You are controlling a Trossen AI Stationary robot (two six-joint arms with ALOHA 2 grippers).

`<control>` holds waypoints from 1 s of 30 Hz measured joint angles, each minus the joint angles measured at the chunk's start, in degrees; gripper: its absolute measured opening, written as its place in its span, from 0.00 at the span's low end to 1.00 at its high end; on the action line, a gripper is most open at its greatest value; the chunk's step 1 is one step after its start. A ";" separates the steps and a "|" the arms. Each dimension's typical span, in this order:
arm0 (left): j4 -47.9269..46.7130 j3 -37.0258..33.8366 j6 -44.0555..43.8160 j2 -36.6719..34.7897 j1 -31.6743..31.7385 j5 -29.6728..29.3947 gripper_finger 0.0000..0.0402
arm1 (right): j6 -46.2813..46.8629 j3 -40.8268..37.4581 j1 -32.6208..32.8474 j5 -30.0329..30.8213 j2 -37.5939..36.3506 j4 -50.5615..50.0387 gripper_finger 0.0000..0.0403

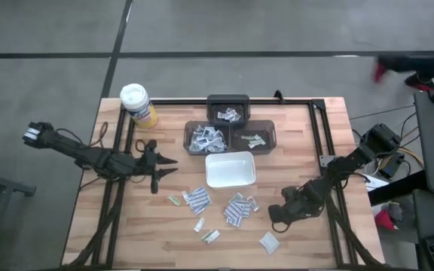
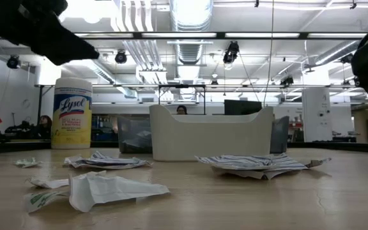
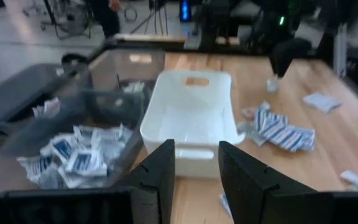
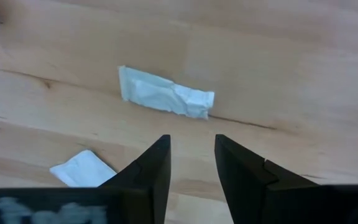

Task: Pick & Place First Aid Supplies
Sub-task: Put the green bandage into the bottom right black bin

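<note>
The first aid supplies are small flat packets scattered on the wood in front of the white tray (image 1: 230, 168), in clusters (image 1: 197, 199) (image 1: 236, 211) and as singles (image 1: 268, 241) (image 1: 212, 236). More fill the dark bins (image 1: 206, 138). My left gripper (image 1: 168, 165) hovers left of the tray, open and empty, and points at it (image 3: 191, 118). My right gripper (image 1: 277, 218) hangs low over the table's near right part, open and empty. In its wrist view its fingers (image 4: 191, 143) point at a long pale crumpled packet (image 4: 166, 96). A white packet (image 4: 82, 168) lies beside them.
A yellow canister with a white lid (image 1: 138, 104) stands at the far left corner. Three dark bins (image 1: 228, 109) (image 1: 255, 138) sit behind the tray. Bare wood lies along the near edge and the left side. A dark frame rail (image 1: 319, 120) runs along the right.
</note>
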 joint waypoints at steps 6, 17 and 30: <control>-6.77 0.00 0.27 -7.35 0.00 0.72 0.29 | 2.45 0.00 0.98 0.01 0.00 0.03 0.32; -14.95 0.00 0.51 -11.80 0.00 2.14 0.29 | 4.81 0.00 0.97 3.00 0.22 -0.36 0.32; -14.95 -2.75 -0.63 -13.92 0.00 3.78 0.29 | 6.34 -0.98 0.93 2.55 0.50 -1.10 0.31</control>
